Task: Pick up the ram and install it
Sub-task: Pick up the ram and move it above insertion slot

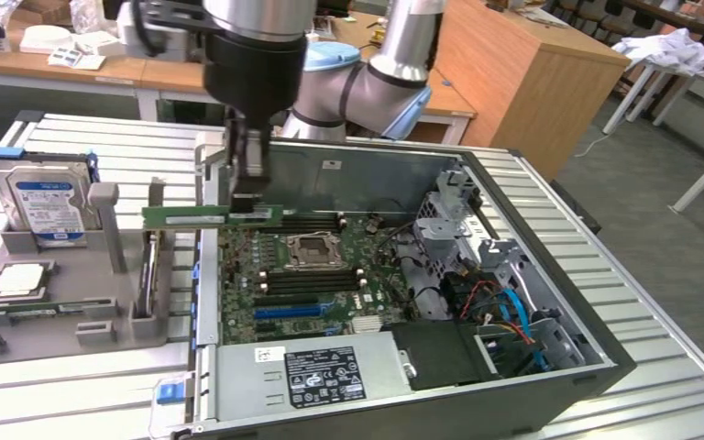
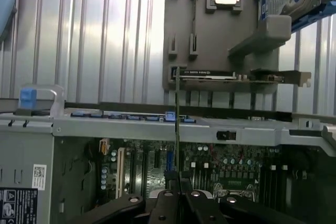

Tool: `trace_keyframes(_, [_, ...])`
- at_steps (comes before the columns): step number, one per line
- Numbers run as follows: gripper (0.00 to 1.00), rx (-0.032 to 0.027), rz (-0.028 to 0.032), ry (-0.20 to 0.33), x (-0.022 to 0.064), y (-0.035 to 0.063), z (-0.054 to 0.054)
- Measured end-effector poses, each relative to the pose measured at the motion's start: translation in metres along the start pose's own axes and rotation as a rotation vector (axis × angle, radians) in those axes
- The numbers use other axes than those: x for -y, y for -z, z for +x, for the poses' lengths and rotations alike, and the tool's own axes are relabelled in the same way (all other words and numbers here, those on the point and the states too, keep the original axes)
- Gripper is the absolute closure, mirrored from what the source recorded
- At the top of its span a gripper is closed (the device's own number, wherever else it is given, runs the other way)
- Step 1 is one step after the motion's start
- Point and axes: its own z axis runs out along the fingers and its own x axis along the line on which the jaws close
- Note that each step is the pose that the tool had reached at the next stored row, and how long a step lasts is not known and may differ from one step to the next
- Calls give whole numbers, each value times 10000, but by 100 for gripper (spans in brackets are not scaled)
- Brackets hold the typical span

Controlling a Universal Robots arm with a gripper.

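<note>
A ribbed table (image 1: pixel 59 394) bears a computer case (image 1: pixel 352 170) and seemingly plastic tray (image 1: pixel 83 295).

The computer case (image 1: pixel 597 367) sits open on the table (image 1: pixel 83 394), with the motherboard (image 1: pixel 315 275) flat on its floor, the power supply (image 1: pixel 315 371) at the near end and the drive cage (image 1: pixel 475 229) along the exterior view's right side. On the exterior view's left, just beside the case, lies the holder tray (image 1: pixel 71 312), with the hard drive (image 1: pixel 44 206) upright at its far end and a processor (image 1: pixel 19 280) flat nearer in. The ram (image 1: pixel 212 215) hangs clamped in the gripper (image 1: pixel 248 183), level above the case's left wall and the motherboard's far-left part.
</note>
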Motion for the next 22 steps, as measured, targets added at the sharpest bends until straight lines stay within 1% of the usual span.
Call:
trace_keyframes(7, [89, 0, -7, 39, 284, 6, 11])
trace_keyframes(14, [89, -1, -12, 67, 527, 12, 20])
trace_keyframes(16, [89, -2, -13, 70, 560, 13, 22])
trace_keyframes(22, [89, 1, -11, 28, 564, 13, 22])
